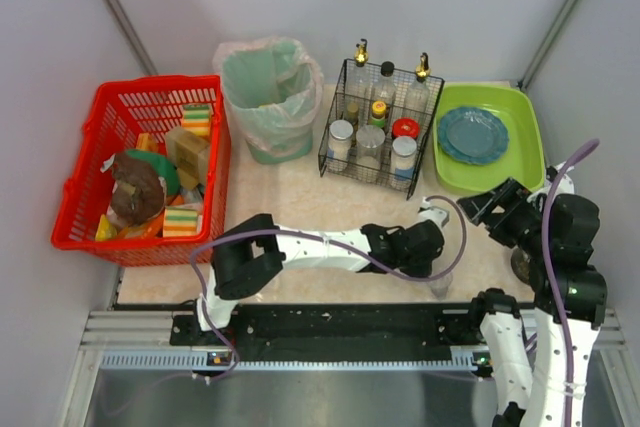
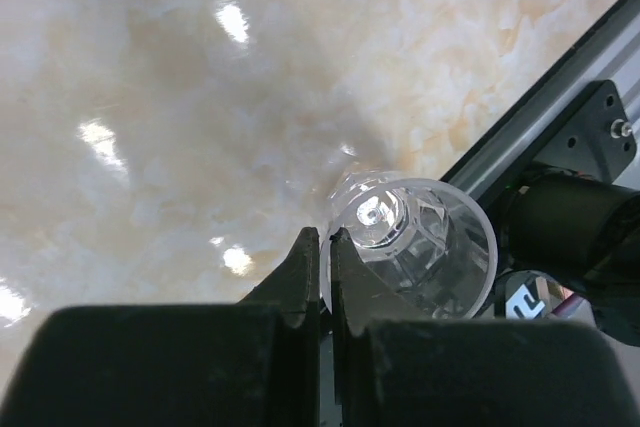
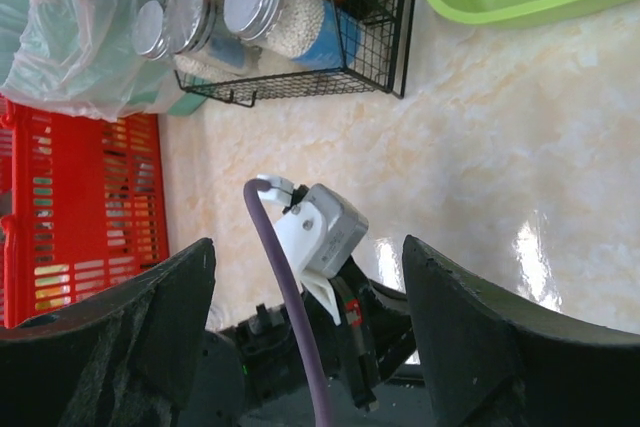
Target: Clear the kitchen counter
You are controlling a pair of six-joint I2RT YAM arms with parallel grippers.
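Note:
The kitchen counter (image 1: 300,197) is a beige marbled top, also seen in the left wrist view (image 2: 180,97) and the right wrist view (image 3: 480,127). A clear drinking glass (image 2: 425,237) stands near the counter's front edge, next to the rail; it shows faintly in the top view (image 1: 441,285). My left gripper (image 2: 325,239) is shut on the glass's rim, one finger inside and one outside; in the top view it (image 1: 432,257) reaches in from the left. My right gripper (image 1: 483,209) is open and empty above the counter's right part, and it (image 3: 308,245) looks down on the left wrist.
A red basket (image 1: 150,84) with sponges and scraps stands at the left. A bin with a green bag (image 1: 268,97), a wire rack (image 1: 378,147) of bottles and jars, and a green tub (image 1: 525,137) holding a blue plate (image 1: 472,134) line the back. The black-and-silver rail (image 1: 340,332) runs along the front.

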